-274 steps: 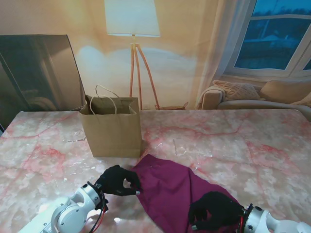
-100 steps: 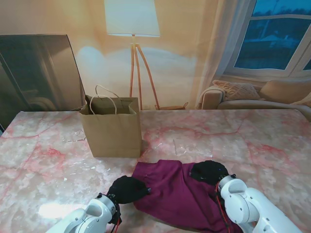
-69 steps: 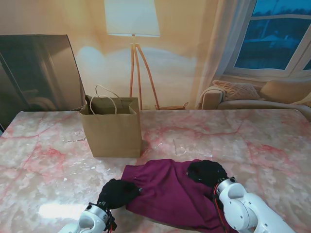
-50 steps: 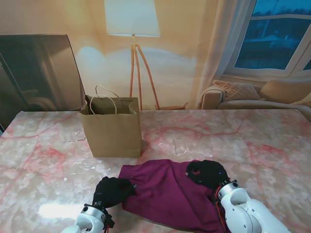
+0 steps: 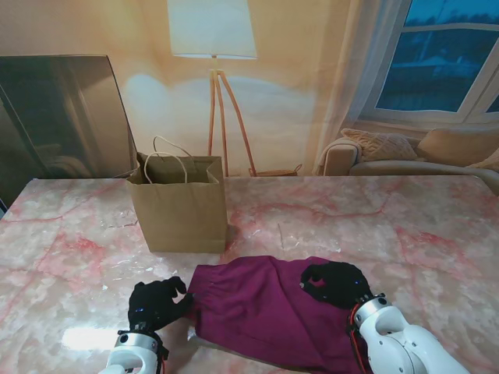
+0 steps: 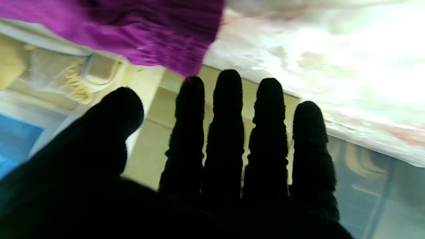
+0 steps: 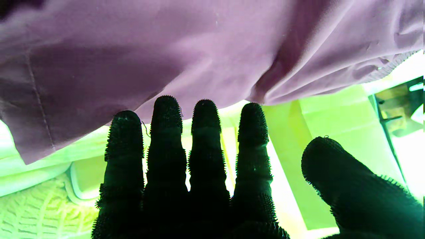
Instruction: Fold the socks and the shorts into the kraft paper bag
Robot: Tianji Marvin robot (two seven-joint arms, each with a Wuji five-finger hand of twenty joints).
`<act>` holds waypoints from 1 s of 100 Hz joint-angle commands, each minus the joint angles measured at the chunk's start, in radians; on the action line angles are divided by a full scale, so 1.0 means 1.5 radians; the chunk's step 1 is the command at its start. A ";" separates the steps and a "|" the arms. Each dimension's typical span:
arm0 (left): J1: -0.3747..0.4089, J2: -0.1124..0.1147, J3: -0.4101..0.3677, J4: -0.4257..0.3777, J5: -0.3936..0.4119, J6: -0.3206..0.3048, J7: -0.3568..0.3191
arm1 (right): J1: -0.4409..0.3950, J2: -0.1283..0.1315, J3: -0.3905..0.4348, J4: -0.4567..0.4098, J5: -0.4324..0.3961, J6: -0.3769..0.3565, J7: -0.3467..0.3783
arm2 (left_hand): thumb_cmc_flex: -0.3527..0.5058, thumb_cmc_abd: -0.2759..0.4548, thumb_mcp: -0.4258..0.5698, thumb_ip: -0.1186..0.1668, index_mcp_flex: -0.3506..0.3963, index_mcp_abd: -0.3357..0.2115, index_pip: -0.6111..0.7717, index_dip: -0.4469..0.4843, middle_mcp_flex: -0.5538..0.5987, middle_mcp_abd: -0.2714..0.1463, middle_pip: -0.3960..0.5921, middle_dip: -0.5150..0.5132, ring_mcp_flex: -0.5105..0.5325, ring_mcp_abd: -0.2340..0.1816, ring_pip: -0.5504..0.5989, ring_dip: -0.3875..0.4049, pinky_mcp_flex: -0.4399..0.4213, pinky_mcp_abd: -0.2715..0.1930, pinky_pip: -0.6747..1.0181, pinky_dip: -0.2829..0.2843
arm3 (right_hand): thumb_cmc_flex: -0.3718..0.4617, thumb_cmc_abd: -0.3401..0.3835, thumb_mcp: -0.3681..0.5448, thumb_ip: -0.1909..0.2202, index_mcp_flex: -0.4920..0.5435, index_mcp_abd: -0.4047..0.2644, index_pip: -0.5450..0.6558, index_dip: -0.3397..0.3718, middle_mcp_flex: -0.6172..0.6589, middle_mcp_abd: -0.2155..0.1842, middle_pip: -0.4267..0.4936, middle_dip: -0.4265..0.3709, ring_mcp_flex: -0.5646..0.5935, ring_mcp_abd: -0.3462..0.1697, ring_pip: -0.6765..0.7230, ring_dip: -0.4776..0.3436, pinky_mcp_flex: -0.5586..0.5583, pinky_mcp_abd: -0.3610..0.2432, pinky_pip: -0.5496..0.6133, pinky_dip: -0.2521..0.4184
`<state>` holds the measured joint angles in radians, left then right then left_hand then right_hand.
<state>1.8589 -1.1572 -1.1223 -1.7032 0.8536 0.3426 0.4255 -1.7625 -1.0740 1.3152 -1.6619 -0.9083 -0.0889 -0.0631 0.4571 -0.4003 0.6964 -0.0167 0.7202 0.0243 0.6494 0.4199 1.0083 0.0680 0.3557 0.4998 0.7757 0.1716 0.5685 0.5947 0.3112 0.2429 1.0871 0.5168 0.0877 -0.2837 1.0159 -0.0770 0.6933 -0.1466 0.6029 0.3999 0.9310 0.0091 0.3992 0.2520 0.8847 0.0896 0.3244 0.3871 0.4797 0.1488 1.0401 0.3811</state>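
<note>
The purple shorts (image 5: 261,308) lie folded on the marble table, nearer to me than the upright kraft paper bag (image 5: 179,204). My left hand (image 5: 156,302) is open, its black fingers spread just beside the left edge of the shorts, holding nothing. In the left wrist view the straight fingers (image 6: 229,132) point past a corner of the shorts (image 6: 159,30). My right hand (image 5: 335,282) is open and hovers over the right part of the shorts. Its fingers (image 7: 206,139) are extended with the cloth (image 7: 166,49) beyond them. No socks are visible.
A dark panel (image 5: 62,117) leans behind the table's far left corner. A floor lamp (image 5: 214,86) and a sofa (image 5: 413,152) stand beyond the far edge. The marble table top (image 5: 374,218) stretches far and right of the shorts.
The shorts were drawn left and folded into a wider, flatter shape. My left hand has let go of the cloth's edge and moved left. My right hand has opened over the shorts.
</note>
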 commanded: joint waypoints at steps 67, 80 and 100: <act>-0.138 -0.007 0.144 0.103 -0.082 0.158 -0.109 | -0.013 0.003 0.017 0.017 -0.003 -0.034 -0.002 | 0.005 -0.006 -0.117 -0.018 -0.081 0.008 -0.053 0.082 -0.225 0.033 0.084 0.243 -0.216 0.018 -0.021 0.177 -0.154 -0.011 -0.128 0.032 | -0.025 -0.006 -0.018 0.015 0.000 -0.029 0.019 0.016 0.002 -0.026 0.008 -0.002 0.001 -0.022 -0.007 0.010 -0.012 -0.001 -0.007 0.022; -0.155 -0.017 0.167 0.120 -0.083 0.188 -0.089 | -0.015 0.006 0.019 0.018 0.000 -0.044 0.020 | 0.015 -0.036 -0.039 -0.035 -0.112 -0.037 0.160 0.249 -0.269 0.049 -0.034 0.073 -0.231 0.016 -0.089 0.076 -0.155 -0.015 -0.128 0.029 | -0.024 -0.002 -0.021 0.014 0.024 -0.038 0.029 0.020 0.022 -0.026 0.015 -0.001 0.017 -0.021 0.000 0.016 -0.008 -0.007 -0.007 0.023; -0.167 -0.031 0.177 0.134 -0.124 0.186 -0.075 | -0.013 0.009 0.017 0.028 -0.003 -0.050 0.033 | 0.121 -0.127 0.009 -0.089 -0.099 -0.144 0.380 0.410 -0.202 0.086 -0.087 -0.055 -0.142 0.025 -0.105 -0.007 -0.098 0.005 -0.092 0.022 | -0.022 -0.001 -0.025 0.013 0.028 -0.040 0.029 0.020 0.024 -0.027 0.010 -0.004 0.016 -0.023 -0.004 0.016 -0.011 -0.009 -0.012 0.022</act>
<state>1.5935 -1.1887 -0.8665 -1.5576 0.7115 0.6311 0.3249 -1.7754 -1.0638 1.3459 -1.6290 -0.9083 -0.1610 -0.0161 0.5834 -0.5475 0.6395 -0.1044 0.5544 -0.1239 1.1268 0.9759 0.6517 0.1330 0.4486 0.8191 0.4322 0.1817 0.3997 0.6323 0.1411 0.2305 0.9184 0.5417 0.0877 -0.2838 0.9929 -0.0770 0.7271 -0.1857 0.6271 0.4126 0.9440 -0.0042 0.4075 0.2520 0.8949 0.0777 0.3240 0.3964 0.4741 0.1488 1.0395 0.3825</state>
